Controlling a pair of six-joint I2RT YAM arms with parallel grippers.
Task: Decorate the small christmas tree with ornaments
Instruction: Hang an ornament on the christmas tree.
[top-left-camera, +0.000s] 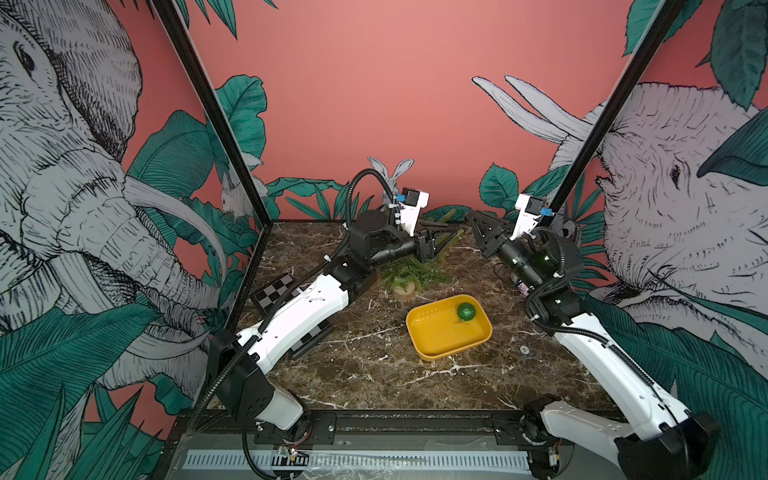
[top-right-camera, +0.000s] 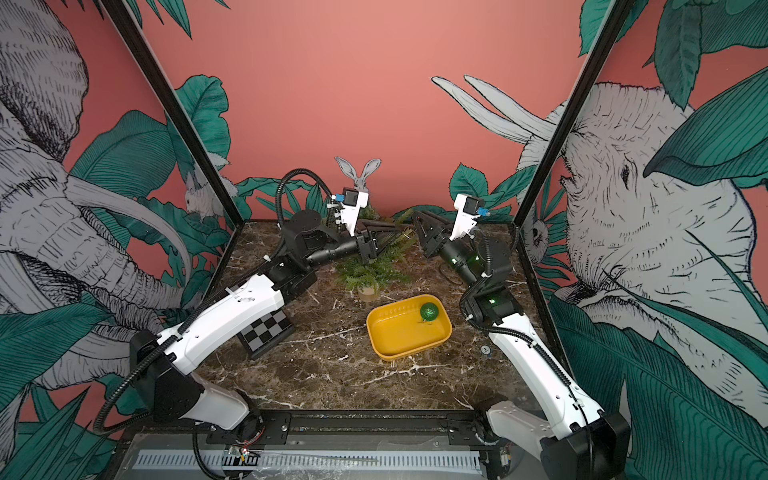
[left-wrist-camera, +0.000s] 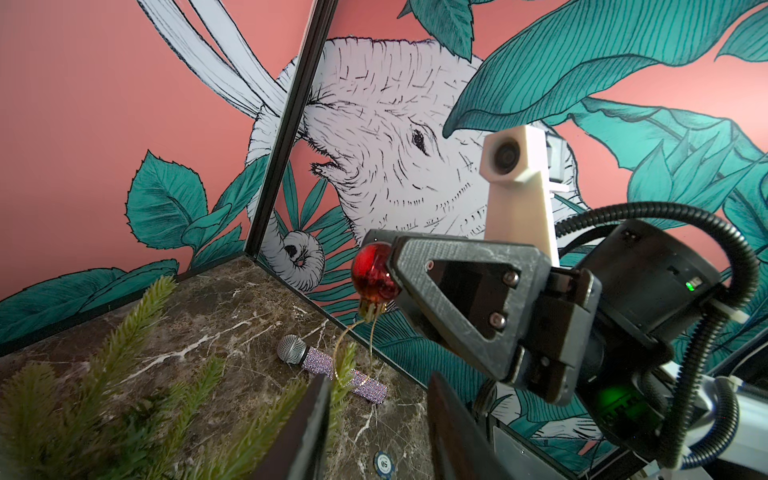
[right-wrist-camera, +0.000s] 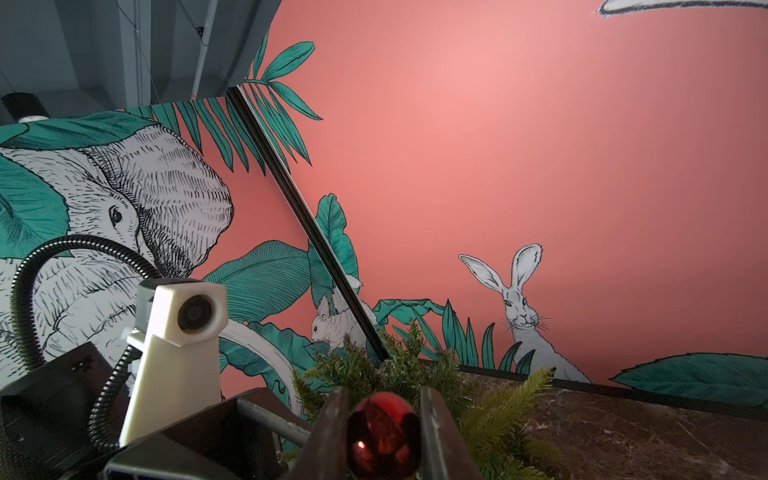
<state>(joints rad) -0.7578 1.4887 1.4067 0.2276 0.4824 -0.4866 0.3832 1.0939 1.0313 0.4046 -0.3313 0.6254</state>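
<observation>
In both top views a small artificial fir tree (top-left-camera: 415, 276) (top-right-camera: 371, 272) with light-green needles and a round pale wooden base is seen upright on the dark marble table (top-left-camera: 365, 374), toward the back wall. Just in front of it a yellow rounded plastic tray (top-left-camera: 436, 332) (top-right-camera: 395, 332) is set. A larger glittery green ball (top-left-camera: 466, 311) (top-right-camera: 429, 311) lies in the tray's far right corner. The left gripper (top-left-camera: 449, 236) and the right gripper (top-left-camera: 471, 220) are held at the tree's upper branches from opposite sides, near each other.

In the left wrist view the left gripper's fingers (left-wrist-camera: 320, 428) are seen apart with nothing clamped, and a branch tip stands just beside one of them. The right gripper's fingers are closed on a small shiny dark-red ball (left-wrist-camera: 374, 274), and a thin wire hook (left-wrist-camera: 353, 332) hangs below it. On the table beyond, a microphone with a purple glitter handle (left-wrist-camera: 328, 365) and a blue chip (left-wrist-camera: 384, 463) are seen.

In the right wrist view the dark-red ball is shown gripped between the two right fingers (right-wrist-camera: 332, 432), with the tree's branches just behind it.
</observation>
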